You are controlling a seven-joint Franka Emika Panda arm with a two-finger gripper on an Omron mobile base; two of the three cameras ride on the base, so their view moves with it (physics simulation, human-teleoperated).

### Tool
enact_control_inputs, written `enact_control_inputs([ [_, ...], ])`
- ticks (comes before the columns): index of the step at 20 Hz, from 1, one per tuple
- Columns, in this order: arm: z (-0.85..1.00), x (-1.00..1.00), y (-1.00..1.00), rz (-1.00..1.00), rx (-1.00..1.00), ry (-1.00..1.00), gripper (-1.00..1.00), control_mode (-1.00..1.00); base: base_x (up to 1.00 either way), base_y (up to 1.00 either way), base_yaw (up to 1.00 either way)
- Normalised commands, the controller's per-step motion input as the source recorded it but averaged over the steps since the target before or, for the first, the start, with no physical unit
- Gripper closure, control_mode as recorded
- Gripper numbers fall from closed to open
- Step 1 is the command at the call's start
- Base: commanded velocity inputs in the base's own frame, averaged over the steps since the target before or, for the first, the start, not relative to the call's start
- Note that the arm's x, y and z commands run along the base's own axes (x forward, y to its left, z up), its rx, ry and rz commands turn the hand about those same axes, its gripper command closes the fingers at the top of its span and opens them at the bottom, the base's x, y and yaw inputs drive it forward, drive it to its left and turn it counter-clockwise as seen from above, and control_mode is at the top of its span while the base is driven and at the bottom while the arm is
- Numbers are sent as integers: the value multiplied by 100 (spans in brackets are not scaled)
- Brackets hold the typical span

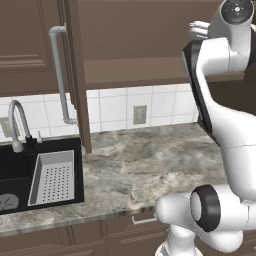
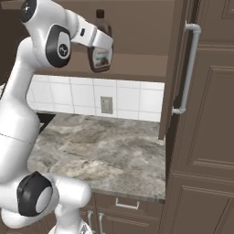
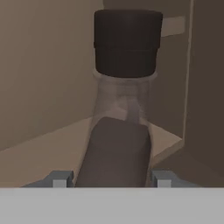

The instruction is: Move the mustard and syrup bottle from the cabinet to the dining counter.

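Arm raised high into cabinet point(image 2: 137, 27), end effector point(image 3: 114, 179) clamped around syrup bottle point(image 2: 100, 54)

Dark brown syrup bottle point(image 2: 100, 51), upright, pale label, dark cap, inside the open cabinet point(image 2: 137, 34).

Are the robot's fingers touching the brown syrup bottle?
Touching. In the hand view, both fingers sit flush against the syrup bottle, no gap visible either side.
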Motion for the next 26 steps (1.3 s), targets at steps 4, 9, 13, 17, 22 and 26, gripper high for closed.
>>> enact_control_inputs([
  [4,5,-100,35,6,0,1,100,-100,0,0,0],
  [9,-1,-100,12,7,0,5,100,-100,0,0,0],
  [13,-34,-77,20,8,0,16,100,-100,0,0,0],
  [17,-62,-31,6,7,0,22,100,-100,0,0,0],
  [22,-58,-1,4,2,0,22,100,-100,0,0,0],
  [26,-12,-16,7,0,0,4,100,100,-44,0,1],
])
